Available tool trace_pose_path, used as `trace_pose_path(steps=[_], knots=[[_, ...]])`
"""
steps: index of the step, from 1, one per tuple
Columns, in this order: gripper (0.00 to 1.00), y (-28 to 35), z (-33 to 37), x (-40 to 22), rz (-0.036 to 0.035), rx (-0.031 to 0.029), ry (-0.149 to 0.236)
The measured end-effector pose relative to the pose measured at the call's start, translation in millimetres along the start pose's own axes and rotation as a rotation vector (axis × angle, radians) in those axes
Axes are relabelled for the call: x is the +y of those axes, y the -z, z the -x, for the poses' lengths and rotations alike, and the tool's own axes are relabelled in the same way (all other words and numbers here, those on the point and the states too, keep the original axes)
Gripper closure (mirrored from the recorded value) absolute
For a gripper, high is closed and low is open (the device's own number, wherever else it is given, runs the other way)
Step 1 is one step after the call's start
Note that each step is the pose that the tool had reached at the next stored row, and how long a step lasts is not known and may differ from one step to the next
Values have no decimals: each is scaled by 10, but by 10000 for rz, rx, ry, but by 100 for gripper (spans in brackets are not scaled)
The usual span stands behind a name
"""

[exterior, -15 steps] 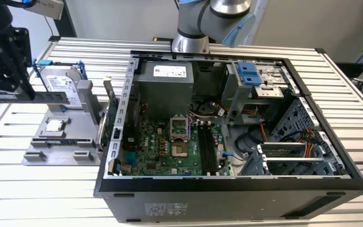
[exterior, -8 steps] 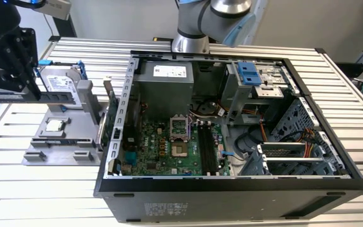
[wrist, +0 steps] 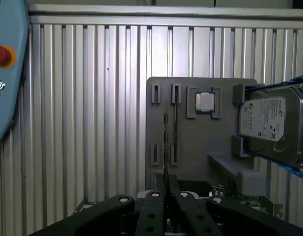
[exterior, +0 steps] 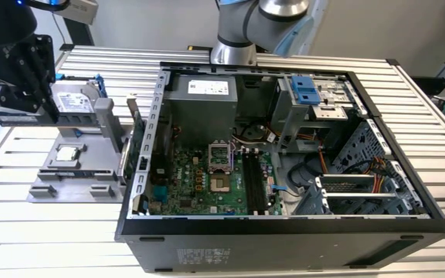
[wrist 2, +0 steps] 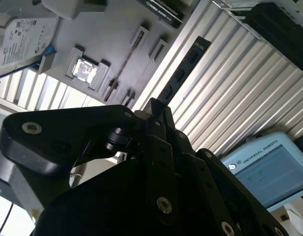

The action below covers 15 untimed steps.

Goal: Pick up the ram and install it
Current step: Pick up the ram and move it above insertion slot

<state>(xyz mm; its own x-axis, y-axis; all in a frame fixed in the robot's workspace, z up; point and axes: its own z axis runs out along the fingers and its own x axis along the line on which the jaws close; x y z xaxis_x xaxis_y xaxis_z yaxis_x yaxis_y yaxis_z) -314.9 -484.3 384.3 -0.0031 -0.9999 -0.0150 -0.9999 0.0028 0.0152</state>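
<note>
- My pincer (wrist 2: 156,107) is clamped on the ram (wrist 2: 184,69), holding it clear of the grey holder (exterior: 79,174) beside the open computer case (exterior: 284,226) on the ribbed counter (exterior: 53,231)
- I judge the grip sits on the stick's flat faces so that its edges stay free for a memory slot (exterior: 252,179)
- The processor chip (wrist: 205,102) and the hard drive (wrist: 269,120) sit in the holder
- In the first wrist view the ram shows edge-on, its long axis parallel to the holder's slots (wrist: 155,93)
- In the second wrist view its free end points out past the pincer's tip, across the counter's ribs
</note>
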Motion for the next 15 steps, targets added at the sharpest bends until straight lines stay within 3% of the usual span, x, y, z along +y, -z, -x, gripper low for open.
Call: trace_pose_path(steps=[15], knots=[[100,2,0,-157,0,19,0]])
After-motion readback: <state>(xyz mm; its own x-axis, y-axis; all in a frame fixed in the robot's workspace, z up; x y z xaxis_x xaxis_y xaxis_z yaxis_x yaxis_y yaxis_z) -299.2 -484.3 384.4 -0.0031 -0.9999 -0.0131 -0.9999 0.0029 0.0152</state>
